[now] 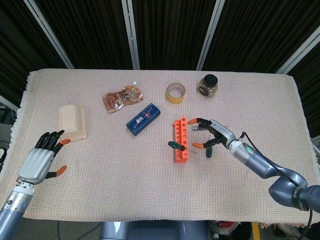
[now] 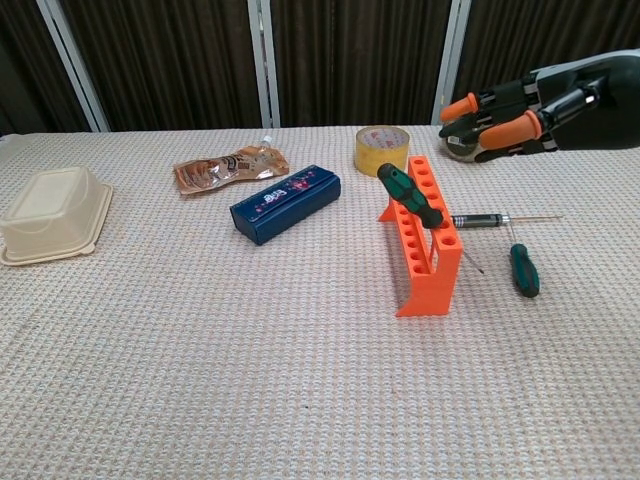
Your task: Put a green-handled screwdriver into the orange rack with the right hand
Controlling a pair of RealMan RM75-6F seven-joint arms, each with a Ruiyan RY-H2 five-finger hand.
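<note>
1. Fingers (image 2: 497,128) of the right hand (image 1: 212,134) are spread apart and hold nothing, their orange tips pointing toward the orange rack (image 1: 180,140)
2. Just beyond those fingertips, the green-handled screwdriver (image 2: 411,197) sits in a hole near the front end of the orange rack, leaning steeply so its handle tilts away from the right hand and its thin shaft pokes out below on the hand's side
3. Under the right hand, on the table (image 1: 160,190), a second green-handled screwdriver (image 2: 523,267) lies flat, apart from the rack
4. Beside it, closer under the fingers, a slim dark-handled tool with a long thin tip (image 2: 495,218) lies flat across the cloth
5. Beyond the right hand, toward the far edge, stand a roll of yellow tape (image 1: 175,92) and a dark-lidded jar (image 1: 208,85)
6. Past the rack from the right fingertips lies a blue box (image 1: 143,118), and further on a crinkled brown pouch (image 1: 122,97)
7. Well apart on the other side, the left hand (image 1: 41,160) hovers with its fingers extended and slightly parted, holding nothing
8. Just off the left fingertips sits a cream clamshell container (image 1: 72,121); it cannot be told whether the fingertips touch it
</note>
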